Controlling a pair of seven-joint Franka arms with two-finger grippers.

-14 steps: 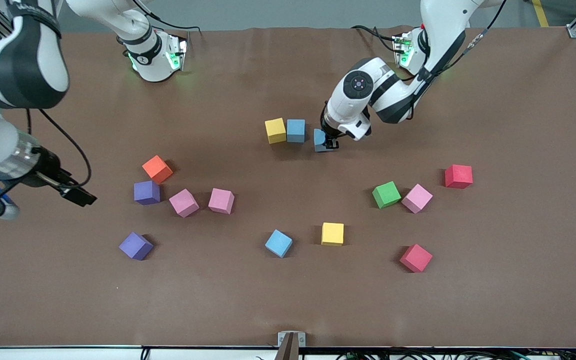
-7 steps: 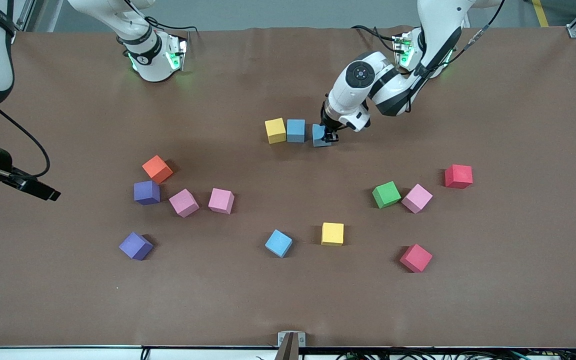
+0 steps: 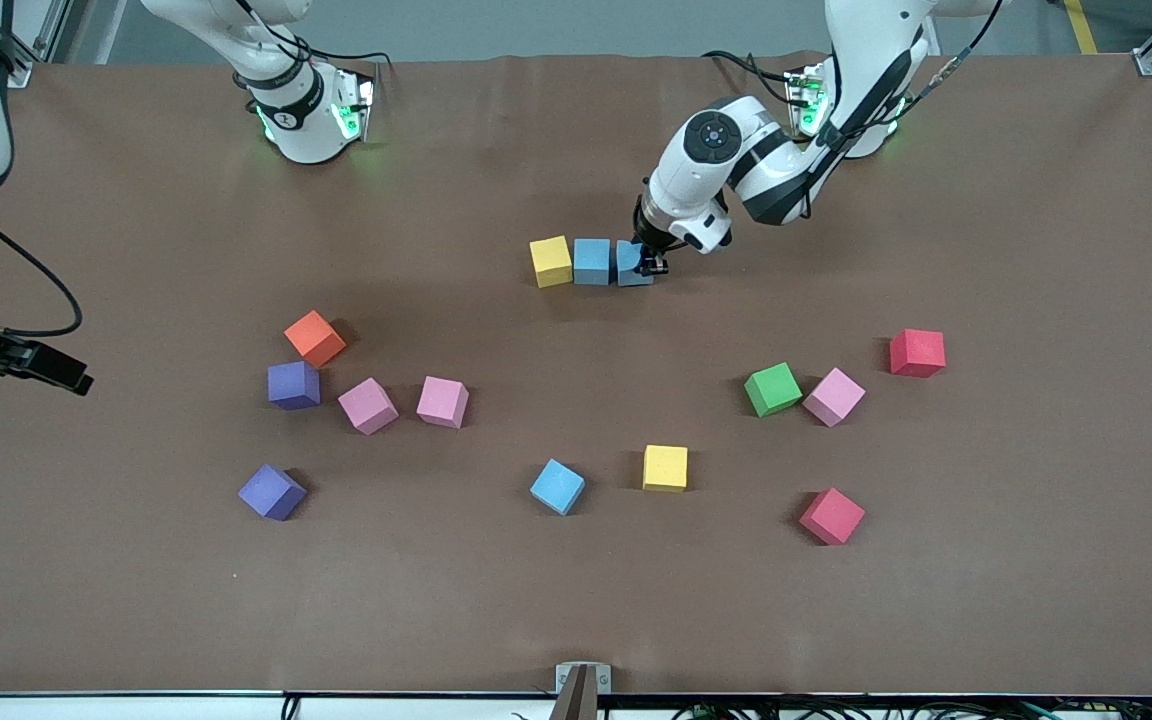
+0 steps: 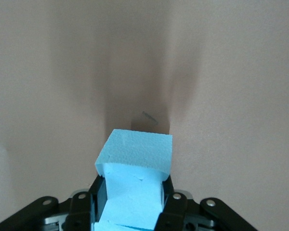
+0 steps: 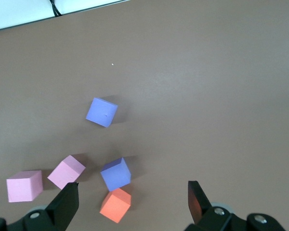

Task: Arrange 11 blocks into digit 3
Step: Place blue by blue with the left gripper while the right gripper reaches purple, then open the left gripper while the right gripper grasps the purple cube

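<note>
A yellow block [image 3: 550, 261] and a light blue block [image 3: 592, 261] sit side by side in a row near the middle of the table. My left gripper [image 3: 651, 262] is shut on another light blue block [image 3: 629, 266], held low against the row's end toward the left arm. In the left wrist view this block [image 4: 135, 159] fills the space between the fingers [image 4: 169, 195] of the left gripper [image 4: 134, 195]. My right gripper [image 3: 56, 372] hangs open and empty over the right arm's end of the table. Its wrist view shows the right gripper [image 5: 132, 202] above an orange block [image 5: 115, 205].
Loose blocks lie nearer the front camera: orange [image 3: 315, 338], purple [image 3: 293, 385], two pink [image 3: 367, 405] [image 3: 442, 402], purple [image 3: 272, 491], light blue [image 3: 557, 486], yellow [image 3: 665, 468], green [image 3: 772, 389], pink [image 3: 833, 396], red [image 3: 916, 352], red [image 3: 832, 516].
The left gripper has carried its light blue block toward the row until it sits beside the other light blue block. The right arm has drawn back toward its end of the table.
</note>
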